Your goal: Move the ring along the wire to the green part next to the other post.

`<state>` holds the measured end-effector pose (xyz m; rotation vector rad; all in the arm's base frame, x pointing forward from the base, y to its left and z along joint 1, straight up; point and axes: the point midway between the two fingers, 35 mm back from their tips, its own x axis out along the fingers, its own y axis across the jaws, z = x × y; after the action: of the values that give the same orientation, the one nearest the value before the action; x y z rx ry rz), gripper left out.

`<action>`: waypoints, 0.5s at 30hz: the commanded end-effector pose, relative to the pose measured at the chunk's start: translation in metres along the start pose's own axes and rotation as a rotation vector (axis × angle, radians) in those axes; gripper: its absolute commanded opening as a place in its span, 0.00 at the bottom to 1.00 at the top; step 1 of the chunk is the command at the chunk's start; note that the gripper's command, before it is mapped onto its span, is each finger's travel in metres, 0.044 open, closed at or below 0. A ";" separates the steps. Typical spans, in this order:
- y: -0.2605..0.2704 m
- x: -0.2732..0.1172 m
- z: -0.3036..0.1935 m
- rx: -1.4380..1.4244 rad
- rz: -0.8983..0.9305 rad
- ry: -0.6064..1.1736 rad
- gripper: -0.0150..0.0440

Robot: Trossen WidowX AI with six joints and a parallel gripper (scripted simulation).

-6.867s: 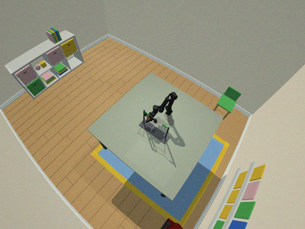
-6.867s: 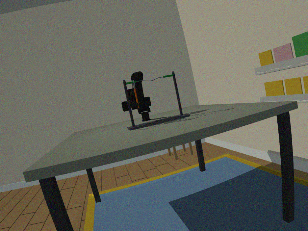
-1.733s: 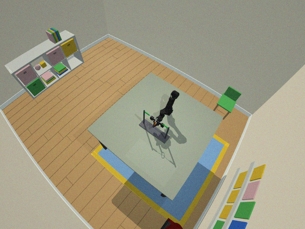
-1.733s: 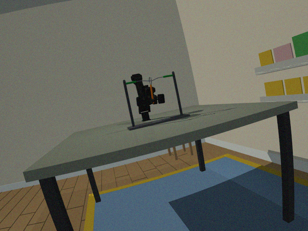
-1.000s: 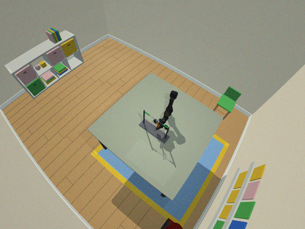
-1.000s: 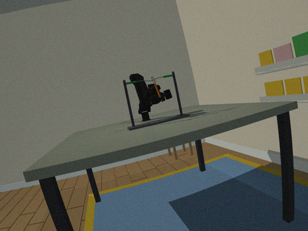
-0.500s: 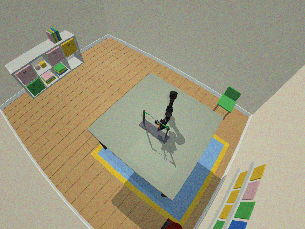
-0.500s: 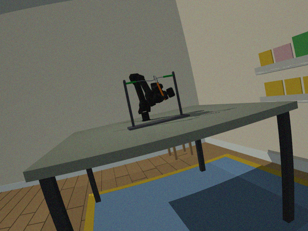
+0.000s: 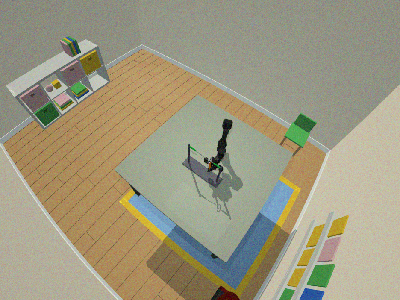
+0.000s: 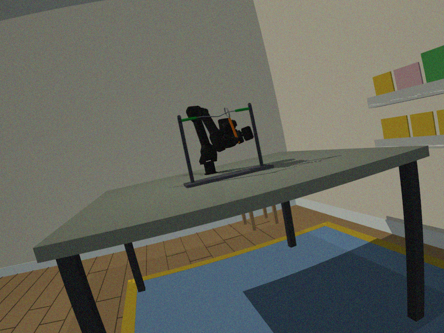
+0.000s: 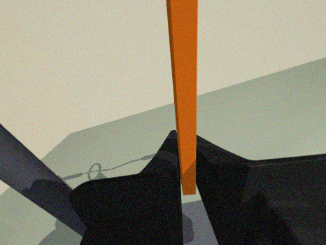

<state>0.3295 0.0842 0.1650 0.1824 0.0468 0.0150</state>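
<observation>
The wire frame stands on a dark base (image 9: pixel 197 167) (image 10: pixel 229 175) on the table, with a post (image 9: pixel 189 154) (image 10: pixel 185 150) at one end and a post (image 9: pixel 220 174) (image 10: pixel 255 136) at the other. Each post has a green part of the wire beside it, one (image 9: pixel 192 148) (image 10: pixel 189 118) and the other (image 9: pixel 216 165) (image 10: pixel 241 109). The thin grey wire (image 10: pixel 214 115) runs between them. The ring (image 10: pixel 226 111) is around the grey wire, close to the second green part. My gripper (image 11: pixel 178 134) (image 10: pixel 232 133) is shut on the orange handle (image 11: pixel 185 87) (image 10: pixel 233 128) (image 9: pixel 209 166) below the ring. In the wrist view the ring is out of sight.
The grey table (image 9: pixel 180 206) (image 10: pixel 150 208) carries the frame and my arm's base (image 9: pixel 227 124). A green chair (image 9: pixel 300 130) stands beyond the far corner. A cube shelf (image 9: pixel 58 80) stands at the back left. Wall shelves (image 10: pixel 405 93) hang on the right.
</observation>
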 end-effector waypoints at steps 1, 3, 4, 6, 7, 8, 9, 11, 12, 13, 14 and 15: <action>0.000 0.000 0.000 -0.025 -0.002 0.001 0.00; 0.000 0.000 0.000 -0.041 0.000 0.002 0.00; 0.000 0.000 0.000 -0.041 0.000 0.002 0.00; 0.000 0.000 0.000 -0.058 0.001 0.002 0.00; 0.000 0.000 0.000 -0.072 0.003 0.002 0.00; 0.000 0.000 0.000 -0.083 0.004 0.002 0.00; 0.000 0.000 0.000 -0.090 0.005 0.002 0.00; 0.000 0.000 0.000 -0.104 0.007 0.002 0.00; 0.001 0.000 0.000 -0.110 0.007 0.002 0.00; 0.001 0.000 -0.001 -0.116 0.008 0.002 0.00; 0.001 0.000 -0.001 -0.122 0.009 0.002 0.00; 0.001 0.000 -0.001 -0.128 0.009 0.003 0.00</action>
<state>0.3296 0.0842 0.1650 0.0726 0.0465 0.0194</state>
